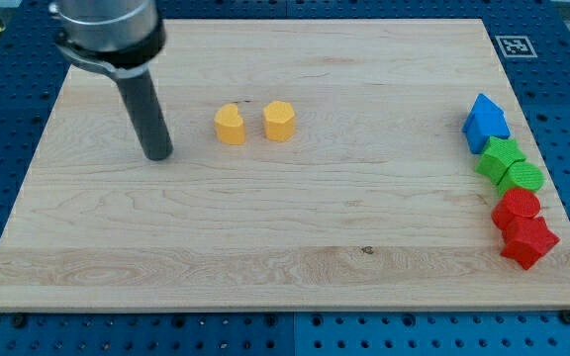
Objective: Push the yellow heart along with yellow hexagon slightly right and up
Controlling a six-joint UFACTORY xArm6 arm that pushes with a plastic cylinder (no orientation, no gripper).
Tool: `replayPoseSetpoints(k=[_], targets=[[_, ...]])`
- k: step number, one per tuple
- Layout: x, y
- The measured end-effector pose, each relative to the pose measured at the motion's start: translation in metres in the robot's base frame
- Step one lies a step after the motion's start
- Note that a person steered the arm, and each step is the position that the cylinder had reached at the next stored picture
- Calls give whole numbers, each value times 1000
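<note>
A yellow heart (230,125) and a yellow hexagon (279,121) sit side by side on the wooden board (265,227), in the upper left-middle part, a small gap between them. The heart is on the left, the hexagon on the right. My tip (158,156) rests on the board to the left of the heart and a little lower, apart from it by about one block's width. The dark rod rises from it toward the view's top left.
At the board's right edge stands a column of blocks: two blue blocks (485,121), two green blocks (501,156) (522,178), a red block (516,207) and a red star (528,240). A marker tag (515,45) lies off the top right corner.
</note>
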State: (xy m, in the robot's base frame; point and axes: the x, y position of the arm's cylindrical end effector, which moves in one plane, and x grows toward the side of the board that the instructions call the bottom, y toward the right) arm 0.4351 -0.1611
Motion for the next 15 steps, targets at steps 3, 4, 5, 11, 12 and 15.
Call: replayPoseSetpoints(k=[3, 4, 5, 11, 12, 15], targets=[[-26, 32], [-33, 52], [-33, 78], [17, 109], [17, 111], [8, 134]])
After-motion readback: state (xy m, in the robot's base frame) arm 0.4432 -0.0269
